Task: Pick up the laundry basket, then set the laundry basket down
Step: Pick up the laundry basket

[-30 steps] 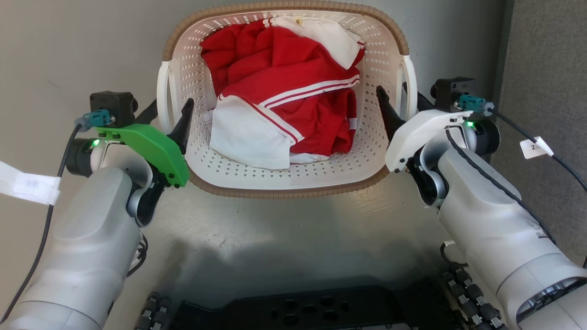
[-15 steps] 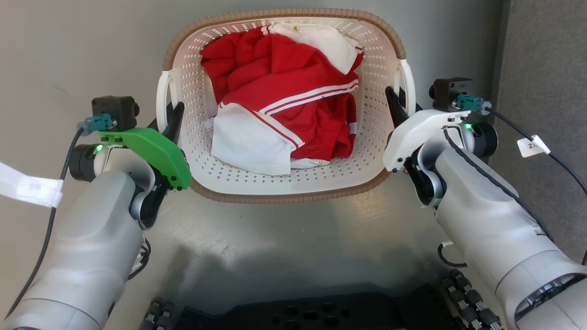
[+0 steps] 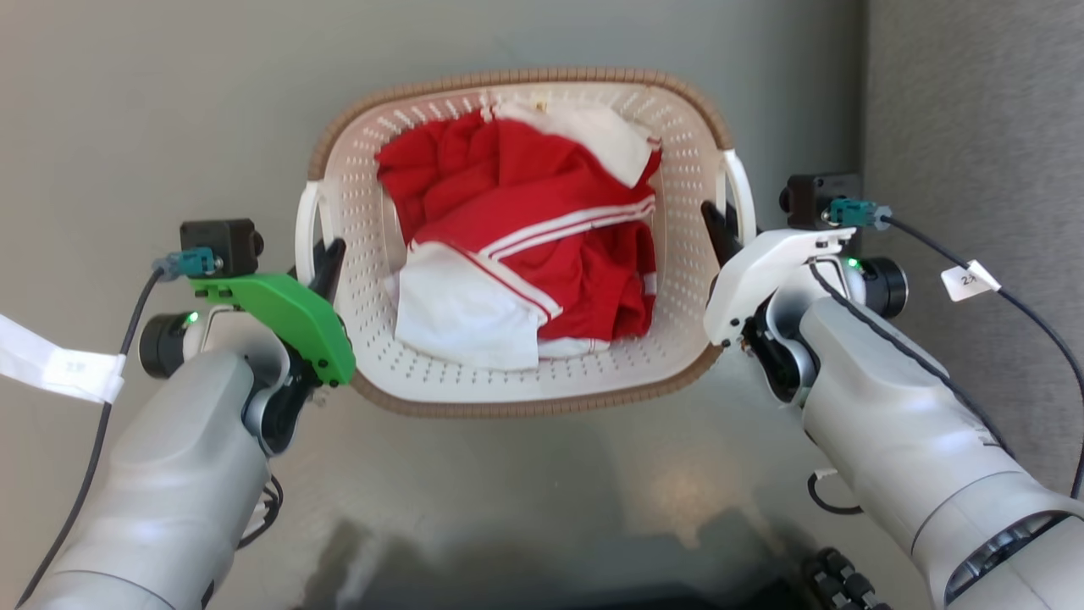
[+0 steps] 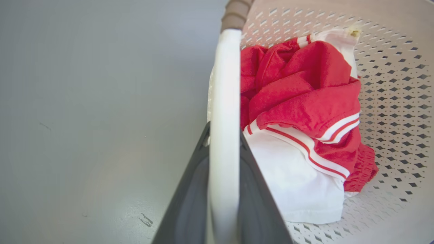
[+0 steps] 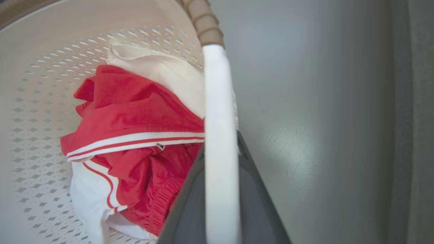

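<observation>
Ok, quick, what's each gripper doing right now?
Left gripper: closed on the left handle of the laundry basket.
Right gripper: closed on the basket's right handle.

Glossy grey floor [image 3: 542,508], grey panel [image 3: 974,102] rt.

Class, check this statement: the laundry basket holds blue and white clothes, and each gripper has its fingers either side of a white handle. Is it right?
Not quite. The clothes in the laundry basket are red and white, not blue, as the head view shows. The rest stands: the left gripper and the right gripper each have fingers either side of a white handle.
</observation>
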